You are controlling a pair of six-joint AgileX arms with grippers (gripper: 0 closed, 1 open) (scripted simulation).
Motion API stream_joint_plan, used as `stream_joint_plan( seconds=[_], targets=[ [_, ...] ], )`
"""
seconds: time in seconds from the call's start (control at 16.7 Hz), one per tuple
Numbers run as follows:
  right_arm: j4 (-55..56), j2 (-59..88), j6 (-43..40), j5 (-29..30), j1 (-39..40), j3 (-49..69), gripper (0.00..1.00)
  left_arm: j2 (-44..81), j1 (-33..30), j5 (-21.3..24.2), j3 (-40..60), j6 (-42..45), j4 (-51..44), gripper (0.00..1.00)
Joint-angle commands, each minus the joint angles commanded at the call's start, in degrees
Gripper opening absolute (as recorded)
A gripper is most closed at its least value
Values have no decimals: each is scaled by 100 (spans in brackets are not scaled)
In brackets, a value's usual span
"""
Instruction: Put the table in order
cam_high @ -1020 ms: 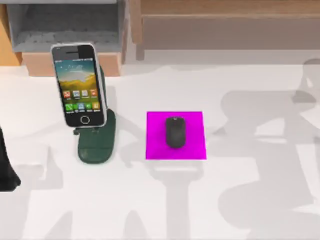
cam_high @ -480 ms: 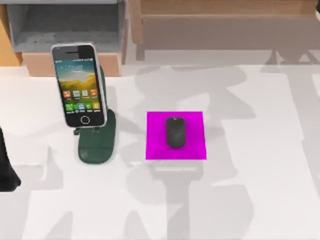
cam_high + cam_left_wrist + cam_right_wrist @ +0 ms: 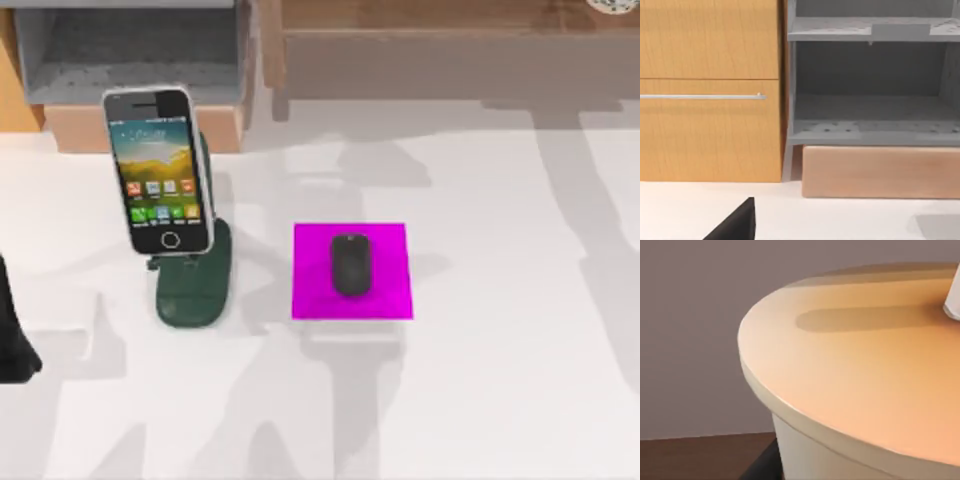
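Observation:
The white table [image 3: 500, 380] carries a smartphone [image 3: 160, 170] leaning upright on a dark green stand [image 3: 195, 290] at the left. A black mouse [image 3: 350, 264] lies on a small magenta mat [image 3: 352, 271] near the middle. My left arm is a dark shape [image 3: 12, 335] parked at the table's left edge, and a dark part of its gripper [image 3: 735, 226] juts in low in the left wrist view. A pale round cream top [image 3: 865, 380] over brown wood sits very close in the right wrist view.
Tan wooden furniture [image 3: 450, 40] with a grey compartment [image 3: 130, 50] runs along the back edge; the left wrist view faces its drawer front [image 3: 710, 95] and grey shelves [image 3: 870, 125]. A small white speckled round thing [image 3: 612, 5] sits at the far right corner. Arm shadows lie across the table's right side.
The arm shadows on the table's right half have slid toward the left. The white speckled thing has come into the far right corner. Phone, stand, mouse, mat and left arm have not moved.

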Motion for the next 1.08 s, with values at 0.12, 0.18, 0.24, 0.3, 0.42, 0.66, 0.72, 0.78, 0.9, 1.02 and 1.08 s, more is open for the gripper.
stream_joint_plan(
  seconds=[0.12,0.18,0.24,0.3,0.42,0.66,0.72,0.78,0.9,1.02,1.08],
  targets=[
    [-469,189,-77,60,35,420,0,0,0,0,0,0,0,100],
    [-682,272,-121,84,43,616,0,0,0,0,0,0,0,100],
    [-880,348,-168,105,50,800,0,0,0,0,0,0,0,100],
    [-1062,418,-215,123,57,970,0,0,0,0,0,0,0,100],
    [-1364,538,-301,148,68,1255,0,0,0,0,0,0,0,100],
    [-1649,658,-382,169,81,1531,0,0,0,0,0,0,0,100],
    [-1649,658,-382,169,81,1531,0,0,0,0,0,0,0,100],
    [-1649,658,-382,169,81,1531,0,0,0,0,0,0,0,100],
    [-1649,658,-382,169,81,1531,0,0,0,0,0,0,0,100],
    [-1642,628,-362,168,48,1507,0,0,0,0,0,0,0,100],
    [-1657,603,-332,189,54,1493,0,0,0,0,0,0,0,100]
  ],
)
